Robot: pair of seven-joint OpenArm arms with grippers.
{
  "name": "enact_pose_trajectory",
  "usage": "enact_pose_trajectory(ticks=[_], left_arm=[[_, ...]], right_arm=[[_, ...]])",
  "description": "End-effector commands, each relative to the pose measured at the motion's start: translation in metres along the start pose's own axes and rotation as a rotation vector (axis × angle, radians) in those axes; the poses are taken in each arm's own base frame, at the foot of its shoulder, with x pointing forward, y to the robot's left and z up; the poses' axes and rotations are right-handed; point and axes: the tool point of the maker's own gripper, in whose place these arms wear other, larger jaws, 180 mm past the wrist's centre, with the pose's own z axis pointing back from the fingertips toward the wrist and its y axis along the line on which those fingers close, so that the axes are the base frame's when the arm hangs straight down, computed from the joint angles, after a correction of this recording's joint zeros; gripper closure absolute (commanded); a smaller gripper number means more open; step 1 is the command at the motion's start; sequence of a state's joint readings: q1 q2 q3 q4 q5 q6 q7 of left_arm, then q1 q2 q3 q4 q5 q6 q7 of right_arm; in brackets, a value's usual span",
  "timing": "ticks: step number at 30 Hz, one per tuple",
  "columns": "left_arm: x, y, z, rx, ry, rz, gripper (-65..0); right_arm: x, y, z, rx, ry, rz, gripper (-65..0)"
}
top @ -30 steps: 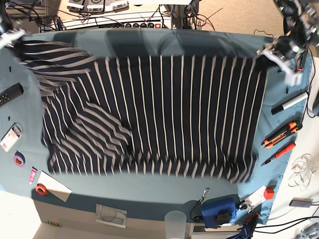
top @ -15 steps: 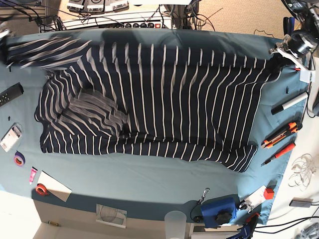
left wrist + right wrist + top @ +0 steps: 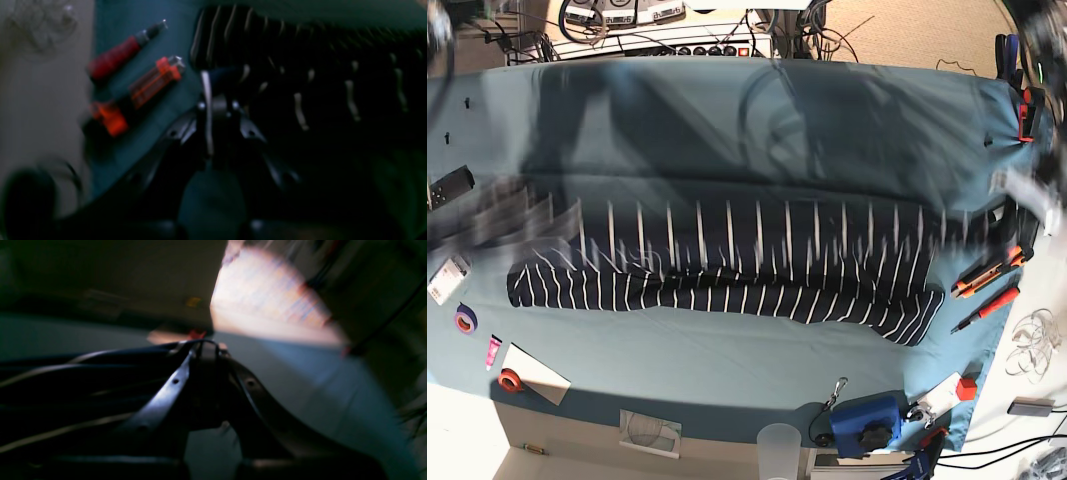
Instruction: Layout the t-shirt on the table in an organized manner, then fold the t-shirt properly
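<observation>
Both end effectors, left (image 3: 217, 100) and right (image 3: 206, 350), pinch the t-shirt (image 3: 727, 270) at table's (image 3: 727, 110) three and nine o'clock; layout unfinished, folding untouched.

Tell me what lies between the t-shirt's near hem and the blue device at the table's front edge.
Base view: only bare teal cloth of the table between the t-shirt and the blue device.

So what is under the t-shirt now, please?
Under the t-shirt only the table with its teal cloth shows, all around the edges. The shirt is doubled over itself, so the lower layer and the cloth beneath it are covered; whether anything small lies there cannot be seen.
</observation>
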State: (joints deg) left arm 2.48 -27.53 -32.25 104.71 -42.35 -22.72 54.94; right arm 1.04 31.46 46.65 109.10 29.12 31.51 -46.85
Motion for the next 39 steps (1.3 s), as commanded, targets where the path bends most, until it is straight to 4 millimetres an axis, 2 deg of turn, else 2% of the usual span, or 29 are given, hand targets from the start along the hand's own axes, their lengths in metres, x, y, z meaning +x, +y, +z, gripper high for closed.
enact_pose_trajectory(ticks=[1, 5, 10, 13, 15, 18, 20, 22, 25, 28, 31, 34, 39], left_arm=[[0.023, 0.024, 0.0, 0.098, -0.021, -0.057, 0.0], [0.076, 0.038, -0.033, 0.135, -0.083, -0.101, 0.0], [0.162, 0.057, -0.064, 0.115, -0.186, -0.025, 0.0], [0.219, 0.066, -0.069, 0.103, -0.244, 0.015, 0.0], [0.259, 0.072, -0.058, 0.108, -0.289, 0.019, 0.0], [0.309, 0.079, -0.029, 0.128, -0.327, 0.006, 0.0], [0.335, 0.088, -0.003, 0.148, -0.361, 0.001, 0.0], [0.346, 0.093, 0.019, 0.128, -0.378, 0.016, 0.0], [0.332, 0.1, 0.033, 0.091, -0.311, -0.01, 0.0], [0.299, 0.094, 0.019, 0.034, -0.2, -0.035, 0.0], [0.25, 0.098, -0.003, 0.019, -0.081, -0.015, 0.0], [0.203, 0.099, -0.011, -0.038, 0.0, 0.057, 0.0], [0.152, 0.099, -0.01, -0.116, 0.068, 0.119, 0.0]], right_arm=[[0.025, -0.019, -0.008, -0.092, -0.05, 0.041, 0.0], [0.043, -0.01, -0.065, -0.116, -0.07, 0.06, 0.0], [0.068, -0.026, -0.148, -0.129, -0.115, -0.118, 0.0], [0.097, -0.037, -0.186, -0.107, -0.124, -0.239, 0.0], [0.127, -0.046, -0.197, -0.091, -0.126, -0.298, 0.0], [0.171, -0.056, -0.191, -0.07, -0.131, -0.323, 0.0], [0.198, -0.062, -0.179, -0.034, -0.172, -0.357, 0.0], [0.208, -0.059, -0.165, 0.034, -0.163, -0.402, 0.0], [0.221, -0.067, -0.134, 0.061, -0.141, -0.389, 0.0], [0.206, -0.084, -0.115, 0.006, -0.056, -0.34, 0.0], [0.173, -0.104, -0.104, -0.056, 0.029, -0.289, 0.0], [0.128, -0.116, -0.094, -0.086, 0.167, -0.246, 0.0], [0.055, -0.108, -0.08, -0.019, 0.344, -0.236, 0.0]])
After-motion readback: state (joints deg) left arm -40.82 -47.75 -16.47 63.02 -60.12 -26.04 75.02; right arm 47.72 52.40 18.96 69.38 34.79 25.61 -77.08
